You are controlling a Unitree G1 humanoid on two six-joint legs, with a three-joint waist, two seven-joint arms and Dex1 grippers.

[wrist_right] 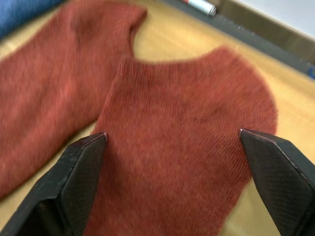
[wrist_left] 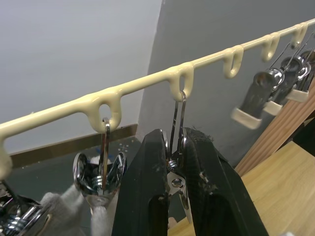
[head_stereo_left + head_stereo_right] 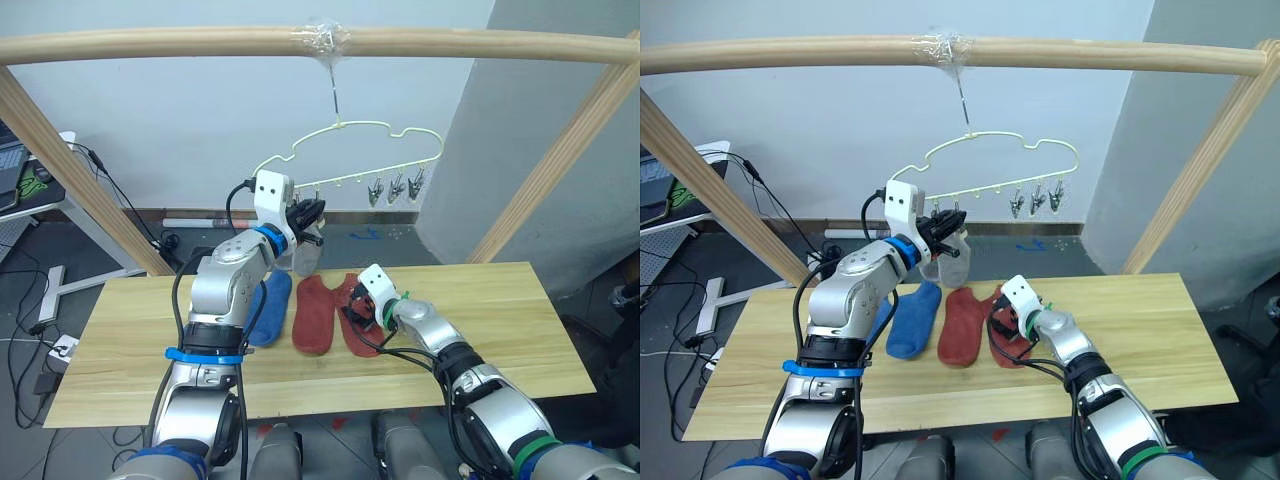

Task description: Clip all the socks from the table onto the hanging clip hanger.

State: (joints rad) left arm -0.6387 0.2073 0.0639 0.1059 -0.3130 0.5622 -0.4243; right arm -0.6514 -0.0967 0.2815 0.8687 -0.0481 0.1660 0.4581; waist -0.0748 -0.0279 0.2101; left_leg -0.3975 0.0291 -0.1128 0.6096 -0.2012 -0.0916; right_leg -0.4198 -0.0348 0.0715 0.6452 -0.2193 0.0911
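Pale wall behind clip hanger, hung above table. Left gripper fingers pinch a metal clip there. Below, right gripper fingers spread wide over brick-red sock. Advice: grasp the cuff edge, not mid-fabric.

White wall; grey panel right; pale wooden pole frame; desk left.

4 socks side by side on table, clip hanger above.
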